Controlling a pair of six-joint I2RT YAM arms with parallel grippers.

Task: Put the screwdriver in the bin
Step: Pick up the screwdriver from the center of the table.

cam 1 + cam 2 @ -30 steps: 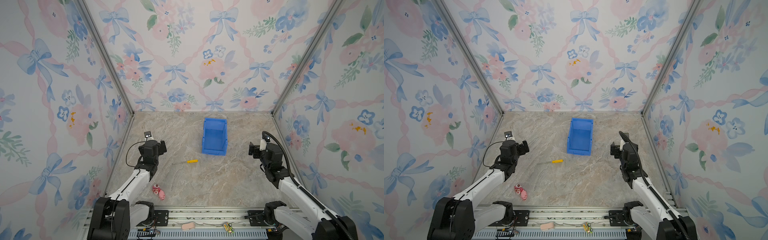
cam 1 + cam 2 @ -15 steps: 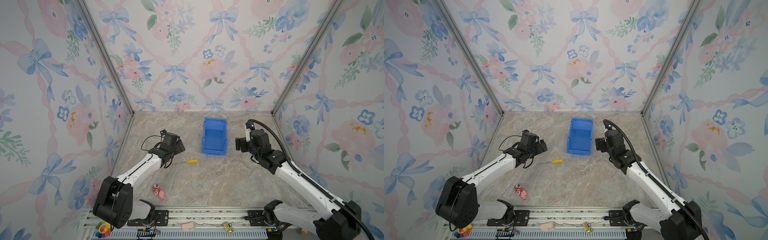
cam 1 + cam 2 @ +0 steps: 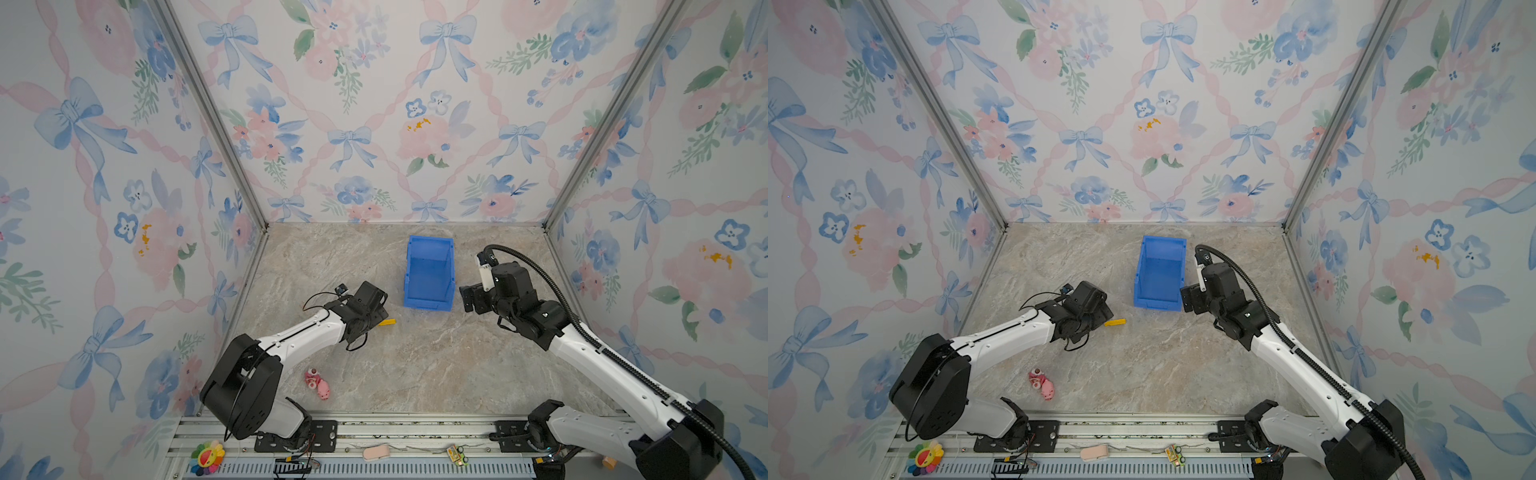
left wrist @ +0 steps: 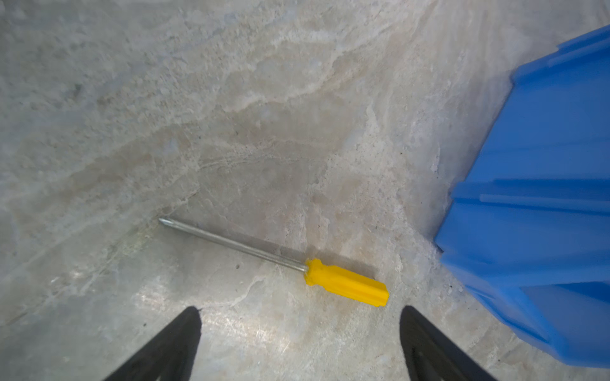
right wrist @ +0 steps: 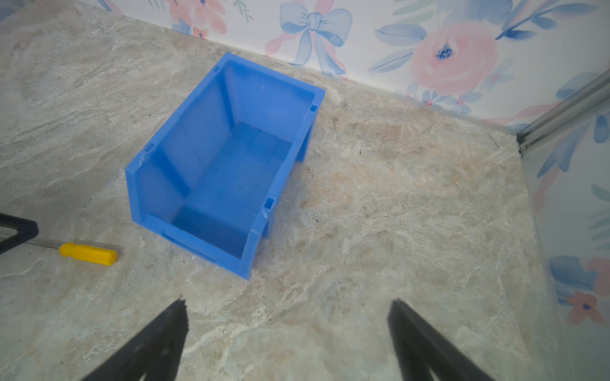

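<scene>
bin [image 5: 227,184] bare inside; screwdriver [image 4: 345,285] lies beside it; left fingers [image 4: 171,343] and right fingers [image 5: 158,339] spread, empty.

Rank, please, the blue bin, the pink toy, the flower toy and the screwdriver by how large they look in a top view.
1. blue bin, clearly the largest.
2. flower toy and pink toy: they look near alike, so unranked.
3. screwdriver: only its yellow handle end shows.

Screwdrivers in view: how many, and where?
1. The screwdriver lies flat on the tabletop, just ahead of the open left gripper, near the empty blue bin.
</scene>
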